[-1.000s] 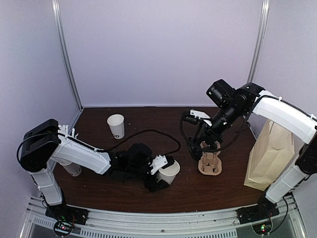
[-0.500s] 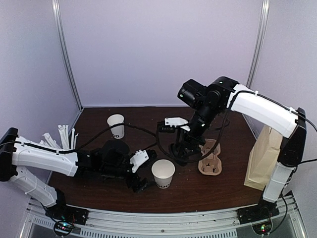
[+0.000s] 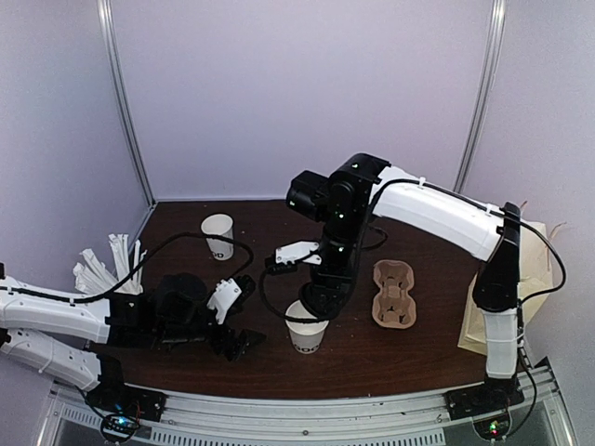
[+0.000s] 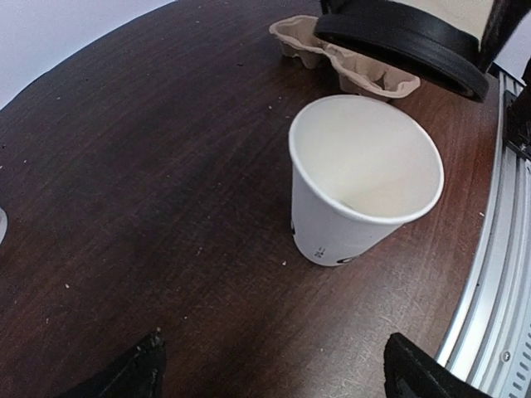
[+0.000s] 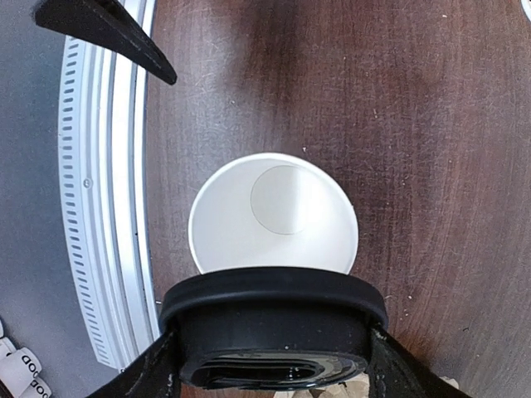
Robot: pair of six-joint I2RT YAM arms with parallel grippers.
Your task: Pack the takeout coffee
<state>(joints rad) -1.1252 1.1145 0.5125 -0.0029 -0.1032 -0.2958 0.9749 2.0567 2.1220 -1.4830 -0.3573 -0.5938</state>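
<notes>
- Takeout coffee cup (image 3: pixel 307 334): upright on the worktop (image 3: pixel 418 358), lower centre of the top view. Mouth open, not capped yet.
- Black lid (image 5: pixel 274 319): clamped by its rim in the right hand (image 5: pixel 274 369), level, just above the cup. Looks lined up for pressing on, though in the wrist view it covers only the cup's lower edge.
- Left hand (image 3: pixel 237 321): spread wide, empty, just left of the cup and not touching. Probably leaving room for capping.

Held in the right hand (image 5: pixel 274 352), the black lid (image 5: pixel 274 303) hides the near rim of the cup (image 5: pixel 249 224); from above the hand covers it. The cup's print (image 4: pixel 329 256) is unreadable.
</notes>
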